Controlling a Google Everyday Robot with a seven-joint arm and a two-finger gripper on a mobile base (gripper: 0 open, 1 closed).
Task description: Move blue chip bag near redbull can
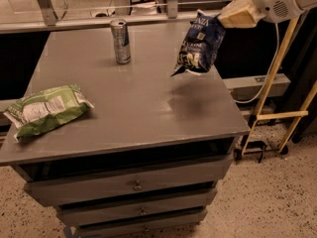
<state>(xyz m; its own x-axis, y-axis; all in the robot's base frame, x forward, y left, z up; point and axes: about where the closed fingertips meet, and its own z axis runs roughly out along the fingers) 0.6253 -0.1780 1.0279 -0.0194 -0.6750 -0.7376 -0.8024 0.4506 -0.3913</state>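
We note the gripper (224,19) clamped on the blue chip bag (195,46), held clear above the table (124,113), right of the redbull can (120,41).

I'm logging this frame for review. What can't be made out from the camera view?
- Gripper, holding the blue chip bag above the table at its right rear: contact hidden by the bag's top fold, camera view.
- Arm: cut off by the top-right edge.
- Redbull can: label too small to read.
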